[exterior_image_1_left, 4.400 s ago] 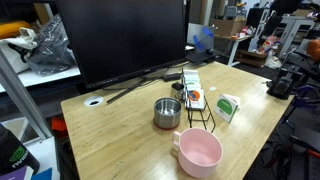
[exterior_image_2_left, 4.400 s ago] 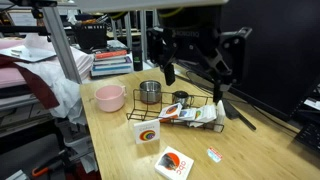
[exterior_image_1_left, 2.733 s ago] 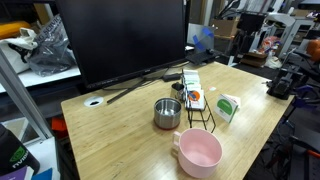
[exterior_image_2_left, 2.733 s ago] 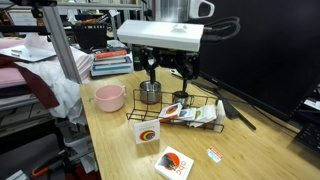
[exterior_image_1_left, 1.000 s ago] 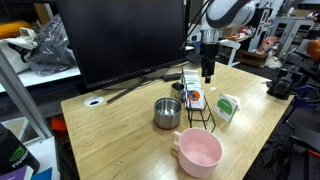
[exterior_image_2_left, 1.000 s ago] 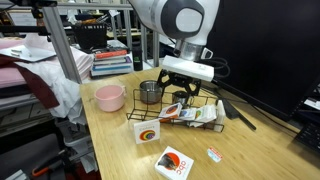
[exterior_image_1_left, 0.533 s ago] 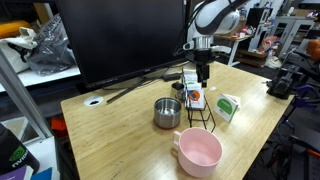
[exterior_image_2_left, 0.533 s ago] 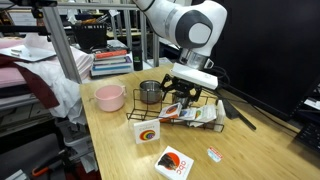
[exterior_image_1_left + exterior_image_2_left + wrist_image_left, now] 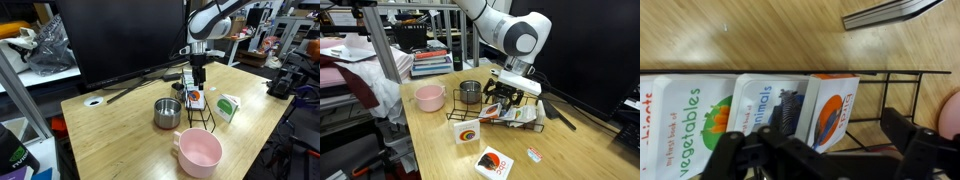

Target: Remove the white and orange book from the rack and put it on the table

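The claw (image 9: 820, 158) is wide open and holds nothing. In the wrist view its two dark fingers (image 9: 726, 158) stand far apart at the lower edge. In an exterior view the claw (image 9: 200, 76) points straight down, directly above the rack (image 9: 206, 113) and close to the book tops. In an exterior view the claw (image 9: 510, 96) sits at the top of the rack (image 9: 527, 105). Whether it touches a book cannot be determined.

The white and orange book (image 9: 830, 110) stands in the rack (image 9: 895, 100). In the wrist view it lies between the lines of the two fingers, tilted, with its orange-red patch facing the camera. No finger is closed on it. In an exterior view the same book (image 9: 195, 97) shows just below the claw.

Contents of the rack, wrist view:
- white and blue book (image 9: 760, 100), just beside the white and orange book;
- white and green book (image 9: 688, 118), on the far side of the blue one.

Around the rack, on the tabletop (image 9: 120, 140):
- steel pot (image 9: 167, 112), just beside the rack;
- pink bowl (image 9: 199, 152), near the rack, toward the camera;
- another small white and green book (image 9: 229, 107), upright, near the rack, opposite the pot.

A large black monitor (image 9: 130, 40) stands behind the rack.
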{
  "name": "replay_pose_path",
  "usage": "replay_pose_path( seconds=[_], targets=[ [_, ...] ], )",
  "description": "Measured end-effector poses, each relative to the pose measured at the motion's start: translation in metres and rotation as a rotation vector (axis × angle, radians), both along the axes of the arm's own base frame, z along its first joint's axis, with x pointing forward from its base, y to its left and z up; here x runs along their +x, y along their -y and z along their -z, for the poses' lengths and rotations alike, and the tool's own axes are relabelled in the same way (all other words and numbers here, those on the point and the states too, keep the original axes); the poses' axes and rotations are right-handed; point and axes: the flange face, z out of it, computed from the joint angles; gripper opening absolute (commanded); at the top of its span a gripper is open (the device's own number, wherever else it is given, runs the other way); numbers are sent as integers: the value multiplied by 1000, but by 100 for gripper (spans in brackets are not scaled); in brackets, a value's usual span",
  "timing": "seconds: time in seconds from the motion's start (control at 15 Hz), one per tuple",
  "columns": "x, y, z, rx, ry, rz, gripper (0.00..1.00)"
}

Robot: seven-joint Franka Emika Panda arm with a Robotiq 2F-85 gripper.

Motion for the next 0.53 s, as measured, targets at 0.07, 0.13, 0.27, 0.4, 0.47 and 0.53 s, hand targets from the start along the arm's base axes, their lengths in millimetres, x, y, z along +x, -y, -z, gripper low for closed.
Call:
replay_pose_path(
  seconds=[0.07,0.13,0.27,0.4,0.47,0.53],
  targets=[
    [1,0,2,3,-2,-3,100],
    [3,-1,4,5,-3,-5,100],
    [5,-1,9,8,-7,-7,100],
    [7,-1,15,11,-11,-13,100],
    [8,-2,18,14,-14,-16,100],
    [8,-3,21,17,-16,-20,100]
  ],
)
